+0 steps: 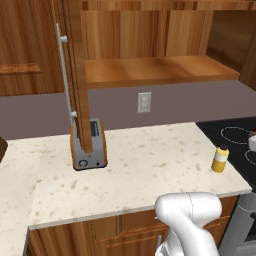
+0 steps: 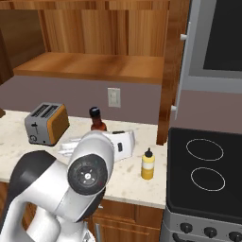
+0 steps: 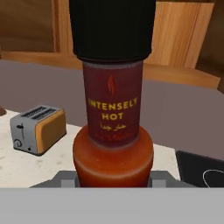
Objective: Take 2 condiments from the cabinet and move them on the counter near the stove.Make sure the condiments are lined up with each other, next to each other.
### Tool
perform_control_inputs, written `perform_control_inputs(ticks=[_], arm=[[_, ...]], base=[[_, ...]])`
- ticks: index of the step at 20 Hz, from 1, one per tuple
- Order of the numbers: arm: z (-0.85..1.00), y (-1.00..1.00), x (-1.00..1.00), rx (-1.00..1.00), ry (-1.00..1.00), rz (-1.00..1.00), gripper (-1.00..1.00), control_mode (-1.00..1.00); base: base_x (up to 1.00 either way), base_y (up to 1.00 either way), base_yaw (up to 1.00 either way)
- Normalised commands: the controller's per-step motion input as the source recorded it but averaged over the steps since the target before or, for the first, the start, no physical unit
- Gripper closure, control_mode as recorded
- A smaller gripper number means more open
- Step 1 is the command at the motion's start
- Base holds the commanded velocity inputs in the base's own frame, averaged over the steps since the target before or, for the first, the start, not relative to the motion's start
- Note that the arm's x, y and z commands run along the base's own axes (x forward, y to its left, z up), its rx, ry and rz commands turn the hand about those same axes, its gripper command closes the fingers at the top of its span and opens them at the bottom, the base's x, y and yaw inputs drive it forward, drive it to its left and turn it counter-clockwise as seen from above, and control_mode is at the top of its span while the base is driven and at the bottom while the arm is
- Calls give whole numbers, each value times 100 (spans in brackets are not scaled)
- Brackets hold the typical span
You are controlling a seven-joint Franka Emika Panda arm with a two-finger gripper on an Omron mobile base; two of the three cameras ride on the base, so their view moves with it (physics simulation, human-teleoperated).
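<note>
Fingers pinching the red sauce bottle (image 3: 113, 127) low on its body, held upright over the counter (image 1: 145, 165). Yellow bottle (image 2: 148, 164) already stands beside the stove (image 2: 205, 175). Step in hand looks like carrying the second one over; next it needs setting down just beside the yellow, in line

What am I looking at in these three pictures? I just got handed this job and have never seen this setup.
It is a simulated kitchen with a white robot arm on a base that can drive. Two pictures come from cameras on that base, behind the arm to its left and right. The third comes from a camera on the hand, looking along its fingers.

On the beige counter stand a toaster and a yellow squeeze bottle, which is beside the black stove. The wall cabinet above has its door open.

The hand is shut on the dark red sauce bottle, labelled "Intensely Hot", which stands upright. In the right base view it appears above the arm, left of the yellow one.
</note>
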Motion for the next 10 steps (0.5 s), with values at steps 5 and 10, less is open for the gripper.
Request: perform_control_inputs(ticks=[5, 10], arm=[[-16, 0, -38, -3, 0, 6, 100, -100], [-18, 0, -19, -1, 2, 5, 100, -100]], base=[[0, 0, 0], [0, 0, 0]])
